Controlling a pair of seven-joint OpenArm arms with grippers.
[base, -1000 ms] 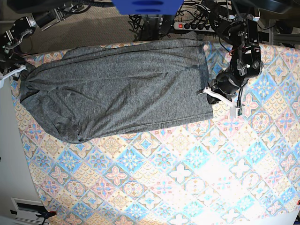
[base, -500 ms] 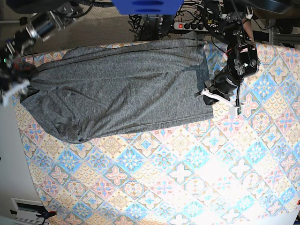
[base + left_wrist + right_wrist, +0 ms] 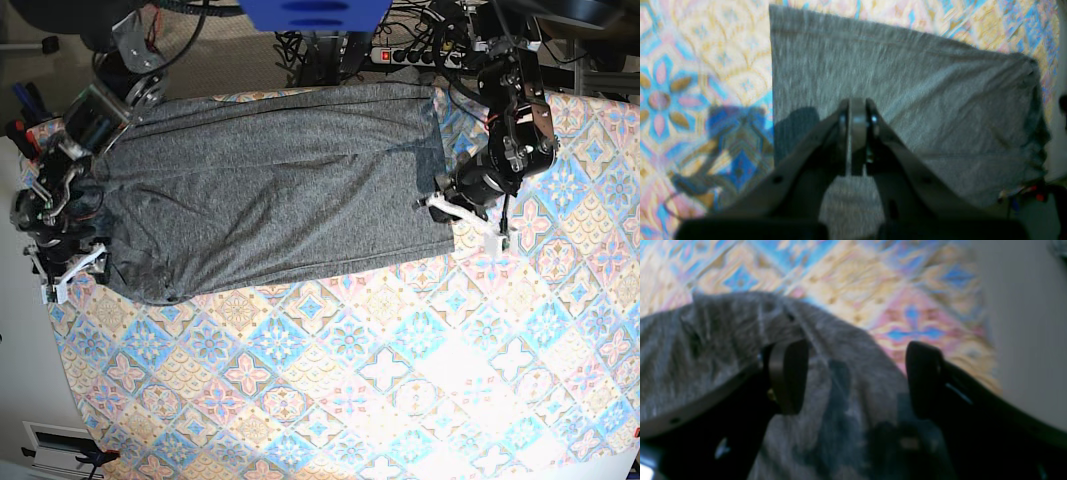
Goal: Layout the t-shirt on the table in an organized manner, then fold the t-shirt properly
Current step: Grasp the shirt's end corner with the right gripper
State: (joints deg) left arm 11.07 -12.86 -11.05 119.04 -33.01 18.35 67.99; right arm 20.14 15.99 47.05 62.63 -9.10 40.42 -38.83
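Note:
The dark grey t-shirt lies spread lengthwise across the far half of the table. My left gripper is shut and hovers at the shirt's near right corner. In the left wrist view its jaws are pressed together over flat cloth, with no fold visibly pinched. My right gripper is at the shirt's left end by the table edge. Its fingers stand wide open, straddling rumpled grey cloth, with nothing held.
A power strip and cables lie behind the table's far edge, beside a blue object. The table's left edge drops to pale floor, seen as a grey area in the right wrist view.
The right arm swung from the table's far left corner down along the shirt's left end, and its jaws opened wide. The left gripper edged slightly left, staying shut.

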